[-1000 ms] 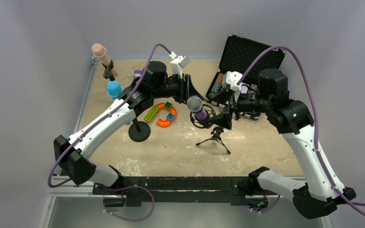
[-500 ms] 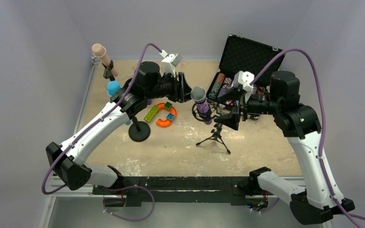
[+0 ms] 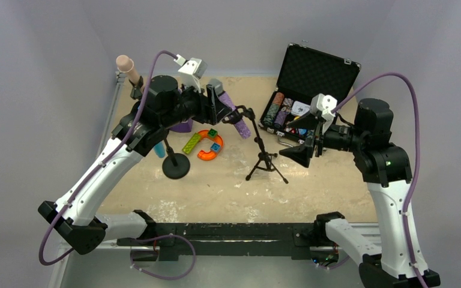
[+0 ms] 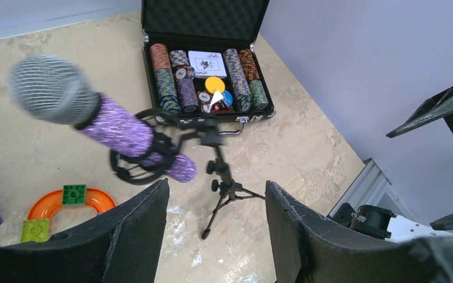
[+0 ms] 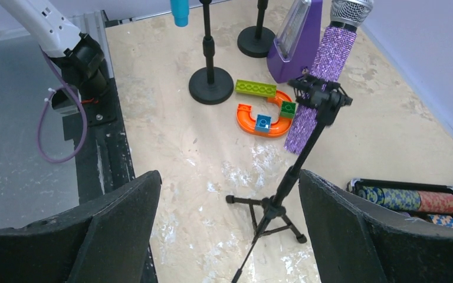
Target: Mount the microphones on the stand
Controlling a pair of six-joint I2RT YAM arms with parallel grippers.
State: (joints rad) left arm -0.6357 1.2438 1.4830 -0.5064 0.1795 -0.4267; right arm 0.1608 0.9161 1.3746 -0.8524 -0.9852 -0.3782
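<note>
On the tripod [image 3: 265, 162] mid-tabletop, the purple mic [image 3: 235, 117] sits in the clip [image 5: 318, 97], tilted, with the mesh head up and leaning toward the left arm [image 3: 114, 162]. The left gripper [image 4: 215, 194] is just off it, fingers apart, nothing between them. The right gripper [image 5: 230, 183] is spread wide too, over by the case [image 3: 312, 72], holding nothing.

Handling, my read:
- The mic is rigid and head-heavy, so it will want to pivot in the clip.
- The glitter barrel should give decent friction. The mesh head probably dents, so don't pinch it.
- If you reseat it, take it mid-barrel, across its width.
- The tripod looks light on thin legs. A sideways shove on the mic likely tips the lot, so brace the shaft with your other gripper.

Count:
- Three mics: purple on the tripod, pink [image 3: 127, 66] up on the far-left stand, and blue [image 3: 159, 149] mostly hidden under the left arm. You can't tell how the blue one is seated.
- Three stands: one tripod, two round-base [image 5: 211, 85].
</note>
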